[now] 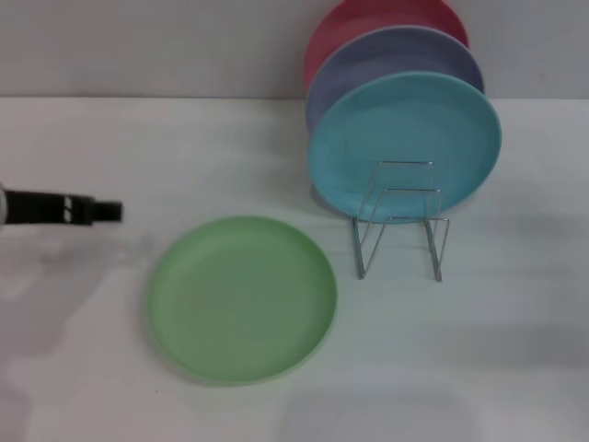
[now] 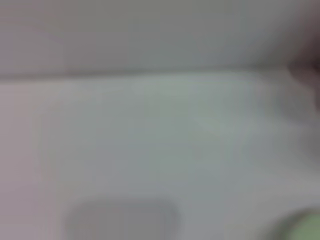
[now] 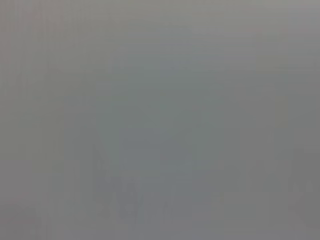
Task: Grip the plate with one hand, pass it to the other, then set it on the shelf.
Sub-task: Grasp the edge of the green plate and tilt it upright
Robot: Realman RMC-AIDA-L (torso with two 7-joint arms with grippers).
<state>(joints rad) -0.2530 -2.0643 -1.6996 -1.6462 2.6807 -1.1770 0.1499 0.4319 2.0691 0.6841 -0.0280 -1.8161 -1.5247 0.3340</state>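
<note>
green plate (image 1: 242, 296): lies flat on the white table (image 1: 515, 350), nearest the robot; it is the landmark for every place below. a sliver of its green rim also shows at a corner of the left wrist view (image 2: 306, 226).
step in hand: by my reading, the approach to the first grip; the plate sits untouched and free.
how to do it well: the plate lies flush on the table, so i judge the claw should come low at the rim on the side facing the arm, get one finger under the lip and one over it, and pinch on the rim, not the flat centre. a smooth shallow rim may slip, so a firm, level lift seems wise, leaving the far edge free for the handover.
left gripper (image 1: 90, 211): beyond the plate's left edge and a little farther back, near but apart from it, pointing toward it.
claw state: i cannot tell whether the fingers are spread or pressed together; only a dark tip shows. it holds nothing.
right gripper: not seen in any view.
wire shelf (image 1: 398, 221): right of the plate and just behind, its front loops bare.
turquoise plate (image 1: 405, 147): stands upright in the shelf, farther back.
lavender plate (image 1: 391, 64): behind the turquoise one.
red plate (image 1: 377, 20): farthest back.
</note>
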